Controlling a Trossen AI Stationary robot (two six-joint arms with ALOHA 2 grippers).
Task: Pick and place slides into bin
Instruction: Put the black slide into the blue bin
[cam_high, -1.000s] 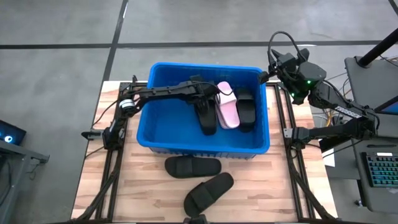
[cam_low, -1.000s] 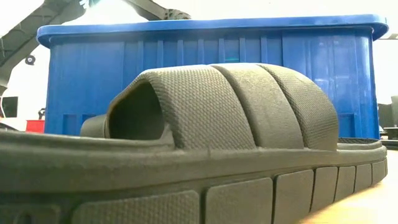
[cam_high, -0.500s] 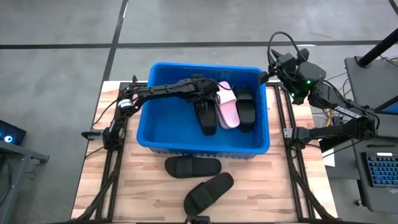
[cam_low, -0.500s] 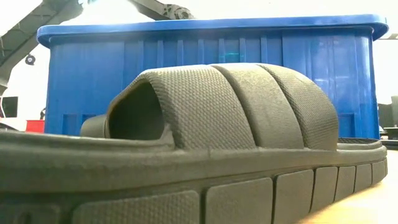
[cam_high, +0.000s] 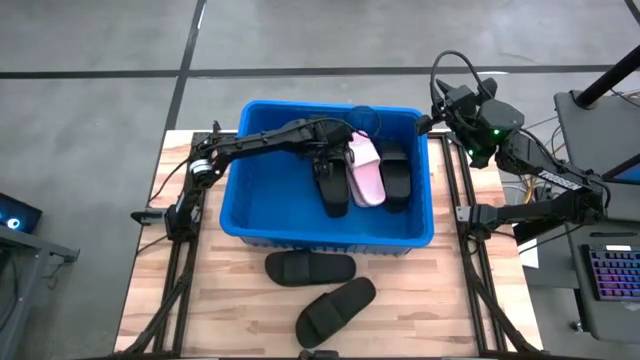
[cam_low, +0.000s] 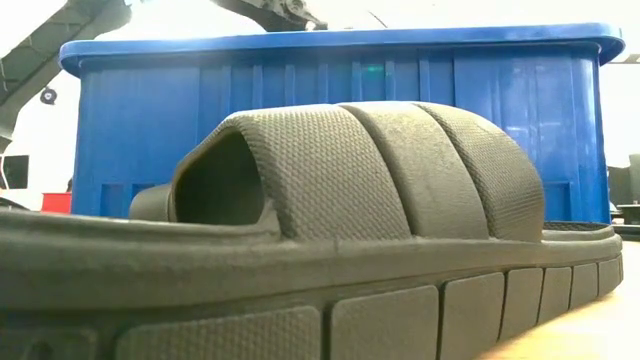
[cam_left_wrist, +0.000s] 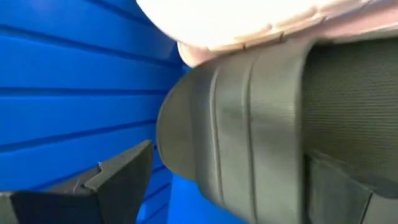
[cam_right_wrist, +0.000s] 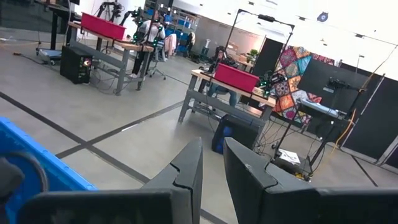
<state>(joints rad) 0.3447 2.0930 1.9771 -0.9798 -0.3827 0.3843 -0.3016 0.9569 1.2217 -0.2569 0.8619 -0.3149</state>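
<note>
The blue bin (cam_high: 272, 205) stands mid-table and holds three slides side by side on its floor: a black one (cam_high: 332, 183), a pink one (cam_high: 366, 170) and another black one (cam_high: 397, 173). My left gripper (cam_high: 336, 146) hangs open inside the bin, over the far end of the first black slide (cam_left_wrist: 261, 124). Its fingers stand on either side of that end, beside the pink slide (cam_left_wrist: 249, 25). Two more black slides (cam_high: 309, 267) (cam_high: 336, 307) lie flat on the table in front of the bin. My right gripper (cam_high: 424, 123) waits by the bin's far right corner, shut on nothing (cam_right_wrist: 212, 165).
The nearer table slide (cam_low: 350, 180) fills the low view, with the bin's wall (cam_low: 350, 80) behind it. Bare wooden tabletop (cam_high: 230, 290) lies left and right of the two loose slides. A keyboard (cam_high: 612, 275) and other gear stand off the table's right side.
My left gripper has risen a little inside the bin and drawn toward its far wall. The black slide under it stays lying on the bin floor next to the pink one.
</note>
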